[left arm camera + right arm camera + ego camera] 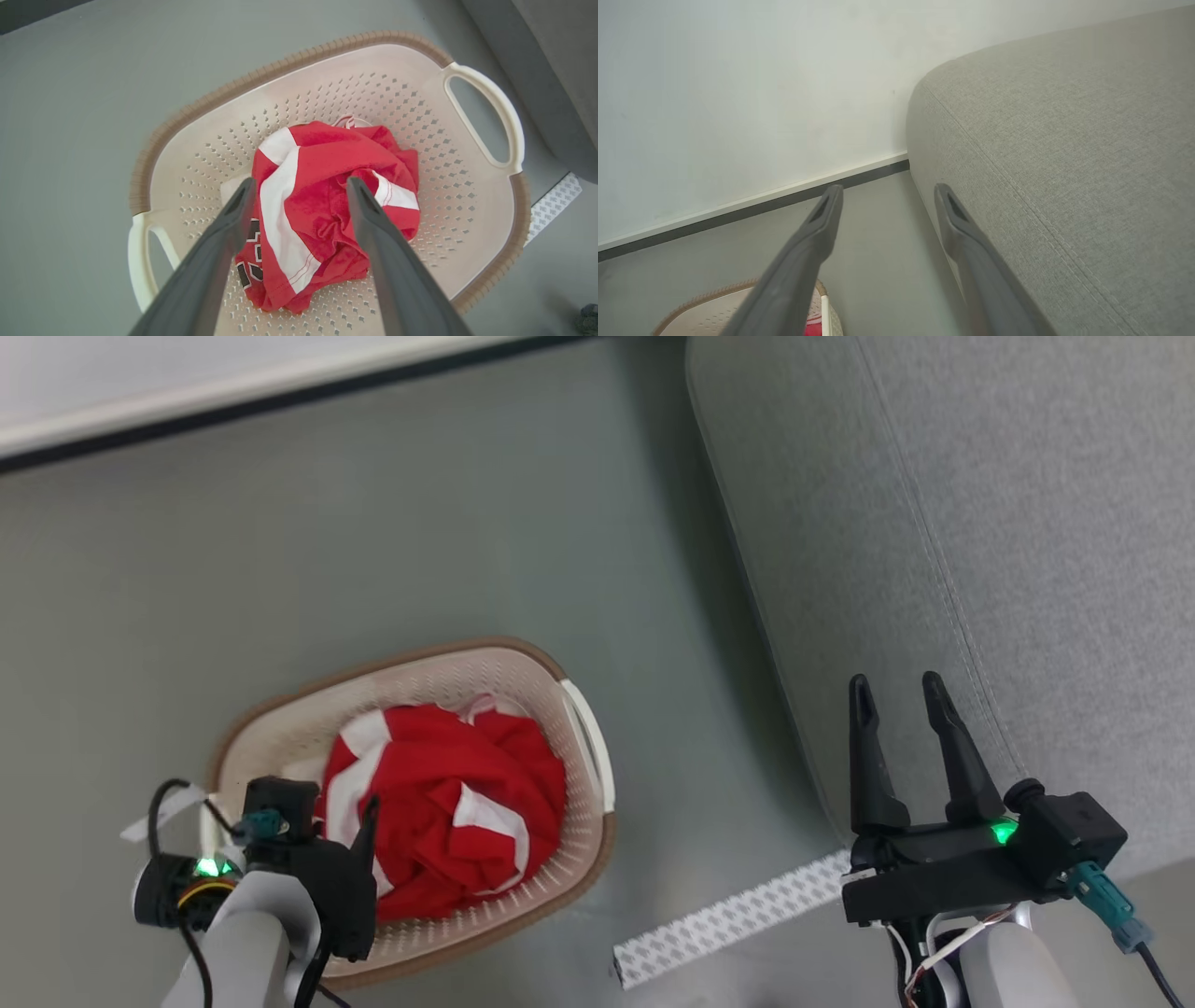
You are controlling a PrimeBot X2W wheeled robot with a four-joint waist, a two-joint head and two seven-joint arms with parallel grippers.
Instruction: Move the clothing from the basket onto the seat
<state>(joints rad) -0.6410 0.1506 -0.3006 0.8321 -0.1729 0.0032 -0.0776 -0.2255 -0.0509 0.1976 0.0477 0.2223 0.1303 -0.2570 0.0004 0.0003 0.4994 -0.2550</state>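
Grey-green floor (448, 523) between basket (448, 674) and seat (1027, 523) edge — clothing (439, 784) inside.

The head camera looks steeply down from above the floor (420, 541), the basket (420, 686) at its 7 o'clock and the seat (1027, 523) at 2 o'clock. The left wrist camera hangs close over the basket, facing into it (seat edge at 2 o'clock). The right wrist camera sits just beside the seat, facing the wall (738, 84), basket rim at 7 o'clock
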